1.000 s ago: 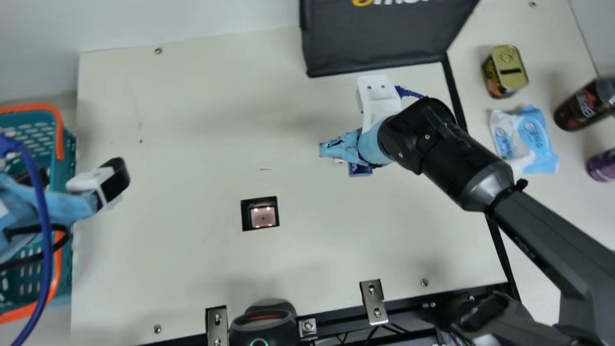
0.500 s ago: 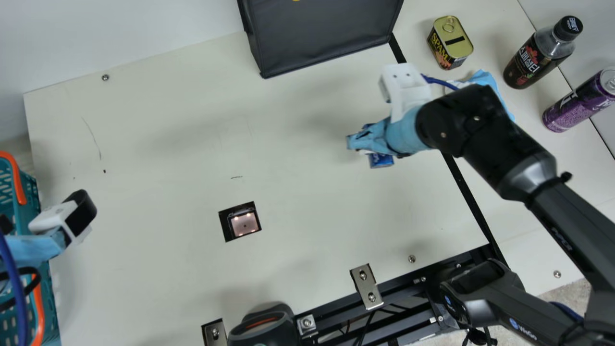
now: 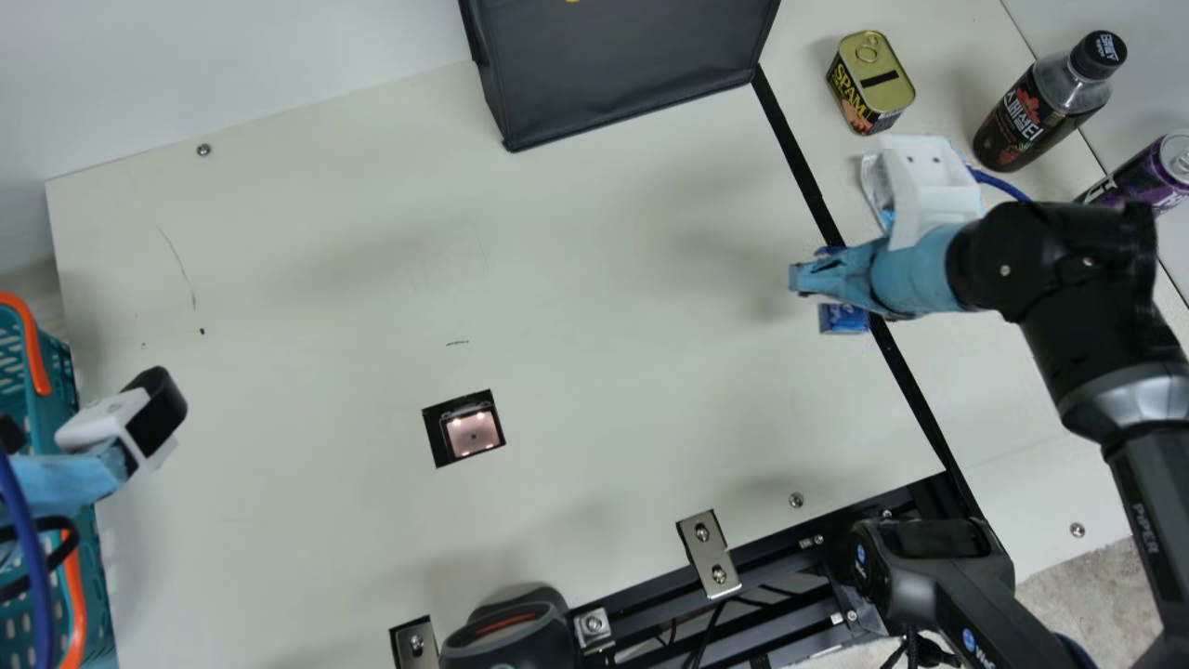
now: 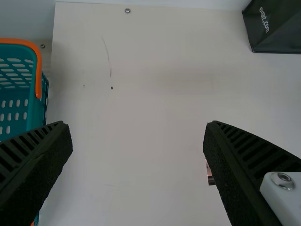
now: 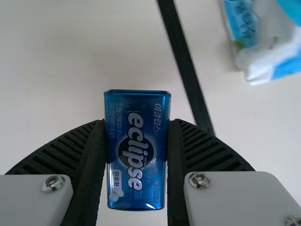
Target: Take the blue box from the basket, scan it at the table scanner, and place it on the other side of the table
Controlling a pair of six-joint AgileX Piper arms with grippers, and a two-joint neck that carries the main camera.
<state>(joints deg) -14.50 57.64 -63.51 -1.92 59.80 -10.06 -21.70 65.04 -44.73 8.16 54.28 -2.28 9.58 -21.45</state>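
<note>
Blue box (image 5: 137,150) hangs clamped by its sides in the right jaws, likely for set-down beyond the black strip (image 5: 186,66), the left jaws apart.

A: Which markings are legible?
B: The blue box (image 5: 136,165) reads "eclipse". The tin (image 3: 856,100) reads "SPAM". The right arm (image 3: 1148,534) carries "PIPER".
A: Any partial markings?
B: Text on the black bag (image 4: 277,35) ends in ".com". The bottle (image 3: 1029,116) bears Korean lettering; its exact reading is uncertain.
</note>
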